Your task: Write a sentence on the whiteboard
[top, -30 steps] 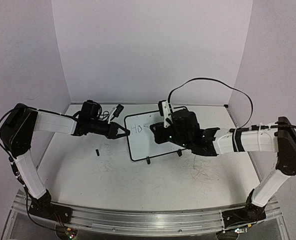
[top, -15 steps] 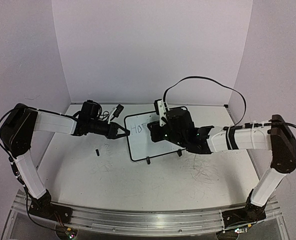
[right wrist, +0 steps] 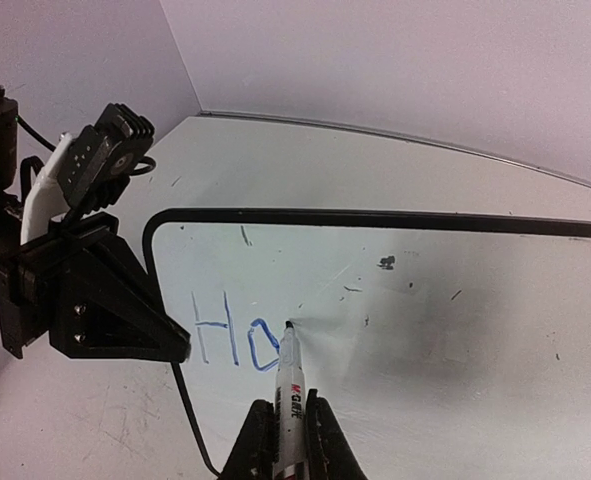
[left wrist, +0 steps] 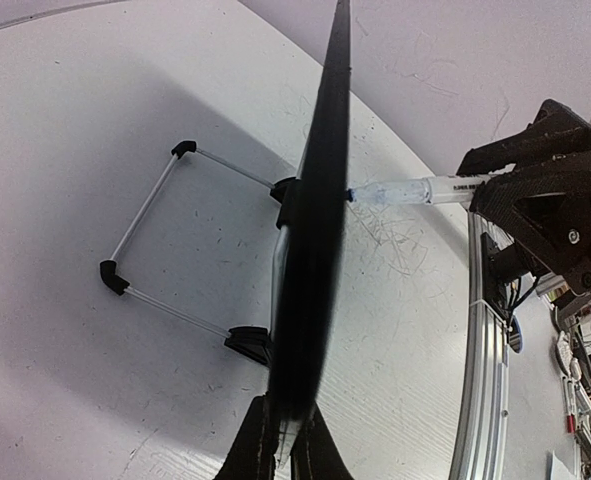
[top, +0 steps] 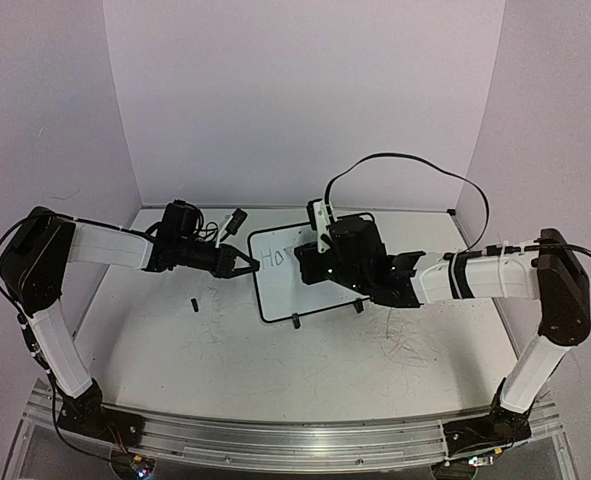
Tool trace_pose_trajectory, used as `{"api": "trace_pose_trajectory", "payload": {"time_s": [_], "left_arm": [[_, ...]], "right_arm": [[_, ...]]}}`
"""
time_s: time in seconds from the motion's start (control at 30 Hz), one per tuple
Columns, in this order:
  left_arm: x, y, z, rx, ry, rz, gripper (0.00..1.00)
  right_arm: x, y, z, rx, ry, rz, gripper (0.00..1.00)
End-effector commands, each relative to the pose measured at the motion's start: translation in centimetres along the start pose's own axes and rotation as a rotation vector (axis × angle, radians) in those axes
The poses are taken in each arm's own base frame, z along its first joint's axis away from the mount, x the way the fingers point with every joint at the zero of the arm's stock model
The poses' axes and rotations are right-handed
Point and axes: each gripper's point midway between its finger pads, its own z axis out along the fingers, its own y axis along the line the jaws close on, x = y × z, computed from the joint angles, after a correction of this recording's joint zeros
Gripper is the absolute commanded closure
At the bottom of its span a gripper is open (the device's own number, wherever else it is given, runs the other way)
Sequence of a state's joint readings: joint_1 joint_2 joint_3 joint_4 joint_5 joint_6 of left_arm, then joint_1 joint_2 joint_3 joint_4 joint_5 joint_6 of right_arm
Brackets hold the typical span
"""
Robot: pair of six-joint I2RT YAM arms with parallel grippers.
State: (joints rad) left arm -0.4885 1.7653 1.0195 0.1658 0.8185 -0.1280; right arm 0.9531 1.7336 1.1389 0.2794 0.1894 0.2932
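White counter [top: 275, 370] spreads around our whiteboard [top: 276, 294]. Our left gripper [top: 246, 266] pinches its left edge; right gripper [right wrist: 287, 425] grips a marker [right wrist: 289, 378], tip just past the sentence [right wrist: 232, 342], bare board beyond.

We hold our left arm [top: 105, 245] with the elbow high and out to the side, the forearm running nearly level to the right. Its left gripper [top: 245, 266] is closed on the side edge of the whiteboard [top: 280, 295]. Our right arm [top: 485, 278] mirrors it, forearm stretched leftward, with the right gripper [right wrist: 283, 440] clamped around a marker [right wrist: 288, 385].
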Motion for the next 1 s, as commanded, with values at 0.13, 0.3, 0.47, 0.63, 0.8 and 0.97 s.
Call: {"api": "trace_pose_trajectory", "payload": {"time_s": [0.13,0.3,0.47,0.63,0.8,0.97], "left_arm": [[-1.2,-0.5,-1.0,-0.015,-0.021,0.014,1.00],[-1.3,-0.5,-1.0,-0.015,-0.023,0.015,1.00],[-1.3,-0.6,-1.0,-0.014,-0.023,0.016,1.00],[-1.3,-0.6,-1.0,-0.015,-0.024,0.016,1.00],[-1.3,-0.5,-1.0,-0.017,-0.023,0.017,1.00],[-1.3,-0.5,-1.0,-0.015,-0.022,0.015,1.00]], "right_arm": [[-1.6,0.3,0.4,0.002,-0.040,0.018,1.00],[-1.7,0.4,0.7,0.000,-0.040,0.016,1.00],[-1.7,0.3,0.7,0.010,-0.041,0.014,1.00],[-1.6,0.0,0.7,0.026,-0.040,0.011,1.00],[-0.9,-0.4,0.6,0.038,-0.022,0.014,1.00],[-0.3,-0.4,0.5,0.037,-0.007,0.019,1.00]]}}
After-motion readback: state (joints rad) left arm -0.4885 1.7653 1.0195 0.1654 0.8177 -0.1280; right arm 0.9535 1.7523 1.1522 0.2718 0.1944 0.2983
